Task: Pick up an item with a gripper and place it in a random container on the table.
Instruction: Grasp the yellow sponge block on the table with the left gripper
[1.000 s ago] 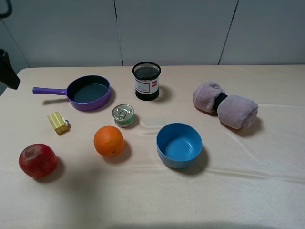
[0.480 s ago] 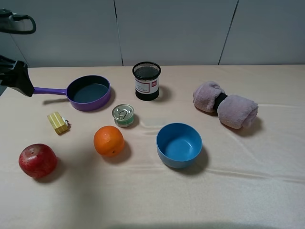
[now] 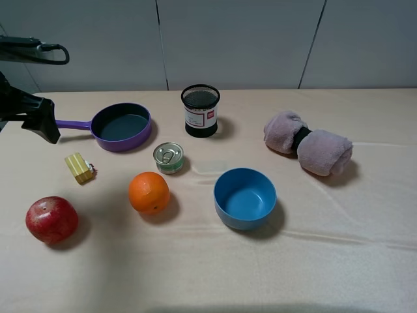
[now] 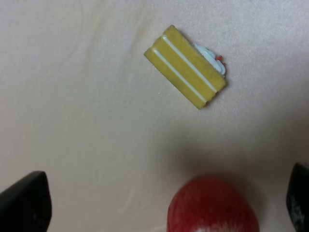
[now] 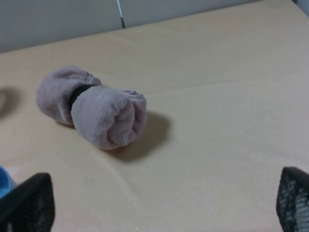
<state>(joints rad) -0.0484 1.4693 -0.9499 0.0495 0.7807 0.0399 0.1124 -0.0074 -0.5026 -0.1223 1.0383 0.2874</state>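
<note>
- Across the beige table [image 3: 339, 261], the reach is in hand; nothing is lifted yet.
- Blue bowl [image 3: 245, 198] stands empty, well apart from the yellow ribbed block [image 3: 79, 167].
- Left pincer [image 3: 45, 127] hovers released by the handle of the purple pan [image 3: 121, 126]; right pincer [image 5: 159, 205] is released too.
- That block lies near the apple [image 3: 51, 220]; next, descend, straddle its narrow sides, clench.

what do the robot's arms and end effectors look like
The left end effector is a black wedge on a dark arm, with a black cable looping above it. Its fingers are plain black with rounded tips. The right end effector has black fingertips with a fine grid texture. No markings visible.
</note>
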